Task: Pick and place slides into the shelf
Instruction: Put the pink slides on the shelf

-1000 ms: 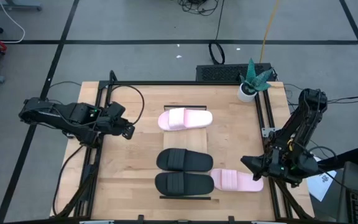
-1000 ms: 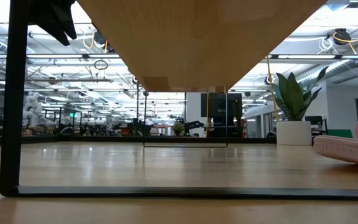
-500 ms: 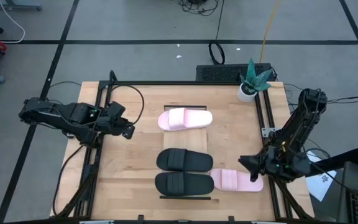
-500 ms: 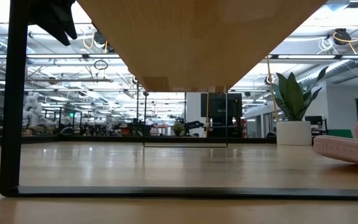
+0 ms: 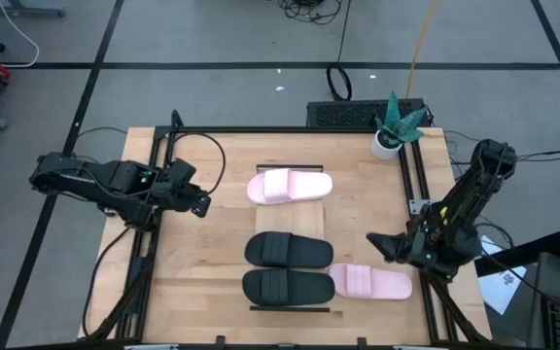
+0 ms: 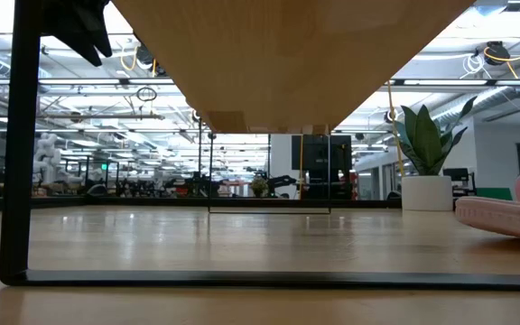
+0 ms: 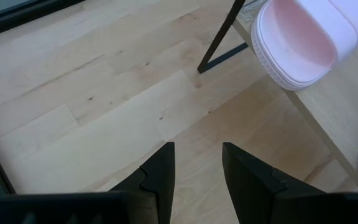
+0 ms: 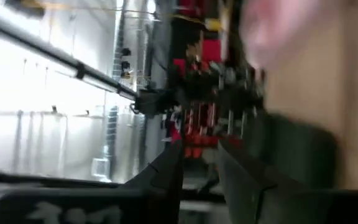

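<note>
Three slides lie flat on the shelf (image 5: 291, 220): a pink one (image 5: 290, 186) at its far end and two black ones (image 5: 288, 250) (image 5: 287, 287) nearer. The second pink slide (image 5: 370, 283) rests sole-down on the tabletop to the shelf's right. My right gripper (image 5: 374, 243) hovers just beyond this slide, fingers apart in the blurred right wrist view (image 8: 199, 148), touching nothing. My left gripper (image 5: 202, 207) waits open at the table's left. Its wrist view (image 7: 196, 148) shows the far pink slide (image 7: 303, 43) and a dark leg of the shelf (image 7: 219, 43).
A potted plant (image 5: 394, 131) stands at the table's far right corner. Dark frame rails (image 5: 419, 194) run along the table's sides. Bare tabletop (image 5: 212, 262) lies left of the shelf. The low view looks under the shelf (image 6: 296, 54) and shows a pink slide (image 6: 513, 212) at right.
My right gripper has drawn away from the near pink slide, moving a little toward the table's far edge and left. The slide has stayed where it lay.
</note>
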Motion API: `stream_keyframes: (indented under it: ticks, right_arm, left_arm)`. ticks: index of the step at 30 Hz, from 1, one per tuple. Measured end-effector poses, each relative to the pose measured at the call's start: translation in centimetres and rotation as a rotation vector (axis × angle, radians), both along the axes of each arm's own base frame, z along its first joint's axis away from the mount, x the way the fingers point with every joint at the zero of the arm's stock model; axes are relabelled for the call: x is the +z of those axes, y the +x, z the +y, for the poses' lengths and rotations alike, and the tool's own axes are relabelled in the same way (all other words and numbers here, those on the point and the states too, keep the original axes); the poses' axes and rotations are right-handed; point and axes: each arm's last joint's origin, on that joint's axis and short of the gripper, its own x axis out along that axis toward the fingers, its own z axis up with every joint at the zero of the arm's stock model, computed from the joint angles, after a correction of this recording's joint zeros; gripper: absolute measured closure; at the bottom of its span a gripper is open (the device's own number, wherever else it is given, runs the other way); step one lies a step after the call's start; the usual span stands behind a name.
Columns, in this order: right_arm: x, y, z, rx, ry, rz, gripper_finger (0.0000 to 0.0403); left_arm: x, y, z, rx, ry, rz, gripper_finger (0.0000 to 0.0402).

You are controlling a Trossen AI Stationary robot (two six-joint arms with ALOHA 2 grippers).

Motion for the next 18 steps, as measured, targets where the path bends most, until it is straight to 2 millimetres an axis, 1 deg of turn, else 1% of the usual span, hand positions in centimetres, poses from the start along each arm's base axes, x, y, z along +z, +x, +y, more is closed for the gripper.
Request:
stream_keyframes:
  ticks: [2, 4, 7, 10, 13, 15, 17, 18]
  right_arm:
    - [2.4, 1.0, -0.5, -0.026, -0.151, 0.001, 0.0316]
    - [5.1, 2.1, -1.1, -0.068, -0.342, 0.004, 0.0316]
    - [9.3, 3.3, -1.9, -0.154, -0.671, -0.001, 0.0316]
    - [13.7, 4.1, -2.3, -0.249, -1.02, 0.023, 0.0316]
    - [17.7, 4.7, -2.4, -0.307, -1.346, 0.145, 0.0316]
    - [20.2, 4.9, -2.7, -0.315, -1.513, 0.246, 0.0316]
    - [22.5, 4.8, -3.3, -0.311, -1.609, 0.33, 0.0316]
    - [23.5, 4.7, -3.7, -0.31, -1.618, 0.392, 0.0316]
  left_arm:
    - [0.0, 0.0, 0.0, 0.0, 0.0, 0.0, 0.0272]
    - [0.0, 0.0, 0.0, 0.0, 0.0, 0.0, 0.0272]
    - [0.0, 0.0, 0.0, 0.0, 0.0, 0.0, 0.0272]
    - [0.0, 0.0, 0.0, -0.002, -0.004, 0.001, 0.0272]
    - [0.0, 0.0, 0.0, -0.004, -0.008, 0.001, 0.0272]
    - [0.0, 0.0, 0.0, -0.004, -0.008, 0.001, 0.0272]
    - [0.0, 0.0, 0.0, -0.004, -0.009, 0.001, 0.0272]
    - [0.0, 0.0, 0.0, -0.005, -0.009, 0.001, 0.0272]
